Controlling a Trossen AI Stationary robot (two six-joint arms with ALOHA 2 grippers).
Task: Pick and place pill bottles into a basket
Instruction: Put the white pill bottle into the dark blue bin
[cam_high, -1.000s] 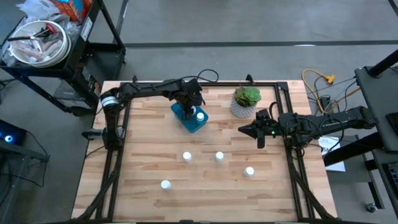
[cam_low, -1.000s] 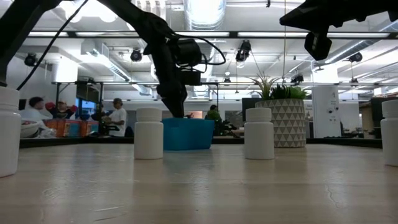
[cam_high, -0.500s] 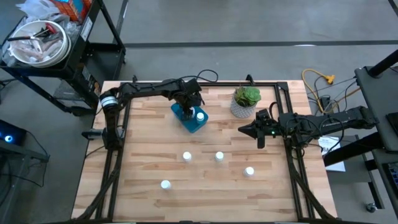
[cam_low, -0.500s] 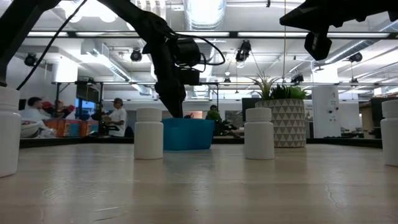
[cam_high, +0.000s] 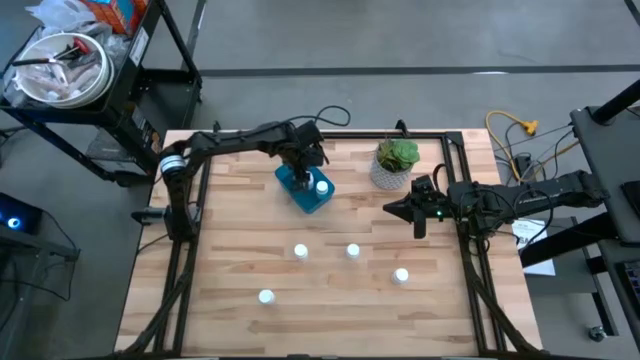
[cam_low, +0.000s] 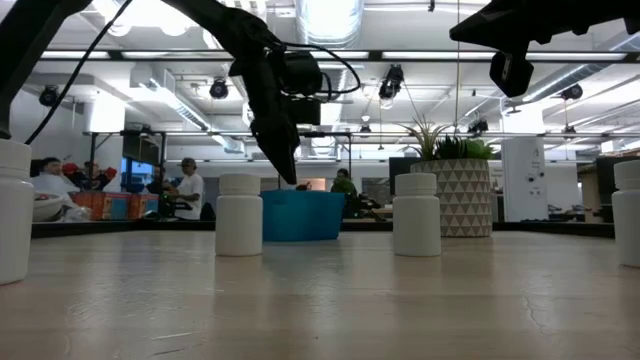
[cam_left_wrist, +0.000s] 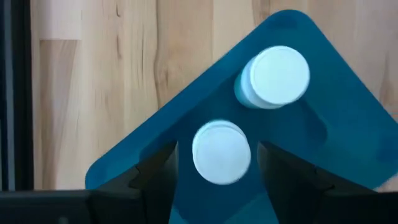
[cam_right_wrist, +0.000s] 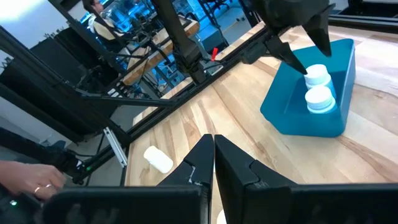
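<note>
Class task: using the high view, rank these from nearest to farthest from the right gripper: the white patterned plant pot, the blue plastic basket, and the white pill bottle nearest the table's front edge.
Measured from the right gripper:
1. White patterned plant pot with green plant, close by, toward the table's back.
2. Bright blue plastic basket, farther across, under the left gripper.
3. White pill bottle, front-left of the table, farthest.

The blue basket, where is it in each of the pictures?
High view: the blue basket sits on the table's far side, left of the plant pot, under the left gripper.
Low view: centre, behind a pill bottle, left of the pot.
Left wrist view: it fills most of the picture, with two bottles inside.
Right wrist view: upper right, with two bottles inside.
Shared landmark: the two bottles standing in it.
</note>
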